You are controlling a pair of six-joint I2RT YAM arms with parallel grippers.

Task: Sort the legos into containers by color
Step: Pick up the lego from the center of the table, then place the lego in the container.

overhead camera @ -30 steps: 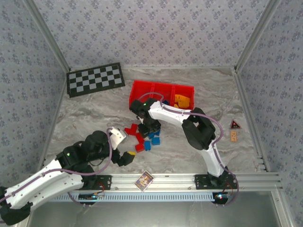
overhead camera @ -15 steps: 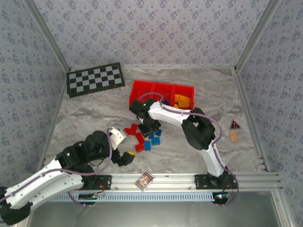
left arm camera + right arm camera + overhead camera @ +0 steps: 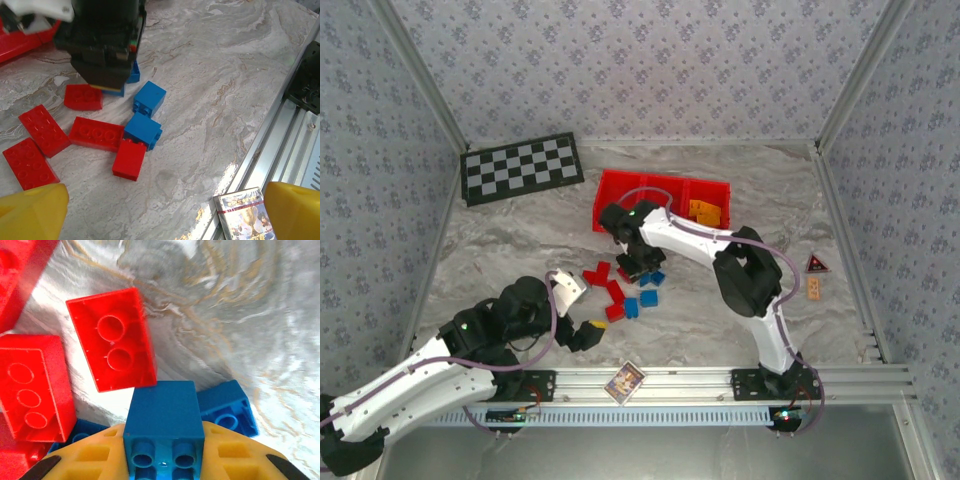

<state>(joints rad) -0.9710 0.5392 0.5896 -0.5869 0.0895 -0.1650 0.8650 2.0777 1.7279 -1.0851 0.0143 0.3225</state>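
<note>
The right fingers (image 3: 90, 460) are closed narrow on a blue brick (image 3: 165, 420). Its sides lie against both yellow fingers and its studded end faces the wrist camera. In the left wrist view the same brick pokes out under the black body of the right arm's wrist, at the far edge of the loose pile. Whether it rests on the table (image 3: 215, 95) or hangs just above it is hard to tell.

The left fingers (image 3: 30, 212) stand wide apart and hold nothing. They are well above the near side of the table, with the pile ahead of them. A printed card (image 3: 245, 212) lies on the rail, just beside the right-hand finger.

The loose legos lie together on the table between the tray and the near rail. Five red bricks (image 3: 96, 133) are spread across the left of the pile. Two more blue bricks (image 3: 149, 98) sit to their right, and the nearer one touches a small red brick. Close under the right wrist are a two-stud red piece, a longer red piece and another blue one just beside the held brick.

The red tray (image 3: 612, 188) lies behind the pile, with the right arm reaching across its front. Orange bricks (image 3: 705, 212) sit in its right-hand compartment. A checkerboard mat (image 3: 522, 168) lies at the back left, well apart.
</note>
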